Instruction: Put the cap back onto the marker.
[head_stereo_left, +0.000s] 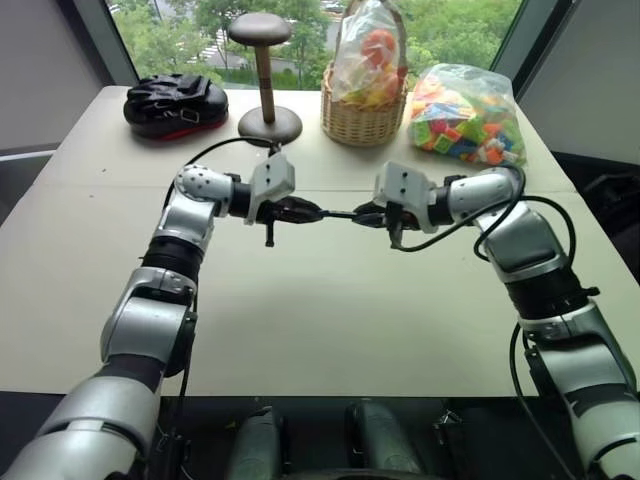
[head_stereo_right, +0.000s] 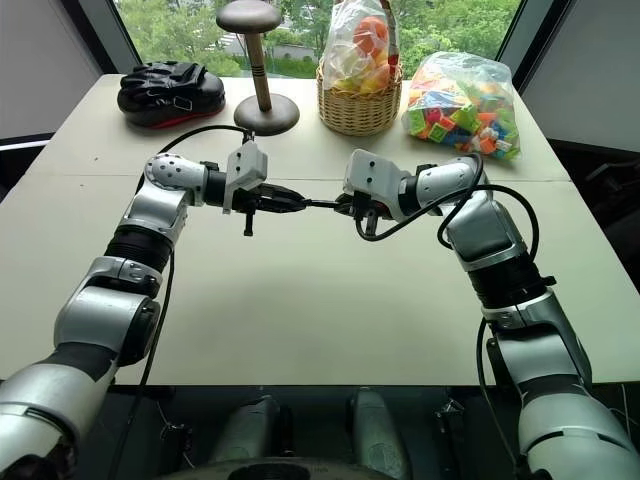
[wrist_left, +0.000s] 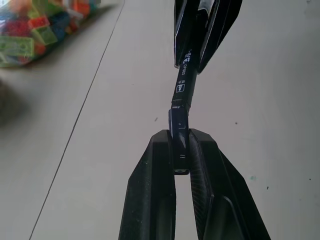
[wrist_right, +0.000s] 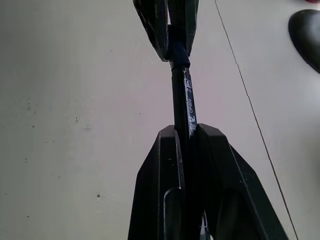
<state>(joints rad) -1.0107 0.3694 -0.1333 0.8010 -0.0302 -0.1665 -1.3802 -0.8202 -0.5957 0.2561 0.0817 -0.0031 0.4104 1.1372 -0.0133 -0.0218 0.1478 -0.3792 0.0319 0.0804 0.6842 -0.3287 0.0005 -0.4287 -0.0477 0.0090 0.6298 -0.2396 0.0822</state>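
Above the middle of the desk (head_stereo_left: 330, 330) you have the left hand (head_stereo_left: 305, 211) and right hand (head_stereo_left: 365, 215) facing each other, the marker (wrist_left: 184, 82) running between them. The cap (wrist_left: 178, 135) sits in the left hand, touching the marker's end, perhaps already partly over it. Behind them, along the desk's far edge, you find from left to right a glove (head_stereo_left: 175, 104), a stand (head_stereo_left: 266, 80), a basket (head_stereo_left: 364, 85) and a bag of blocks (head_stereo_left: 468, 113).

The black cap (wrist_left: 178, 131) sits on the end of the thin black marker (wrist_left: 184, 87), both level above the table.
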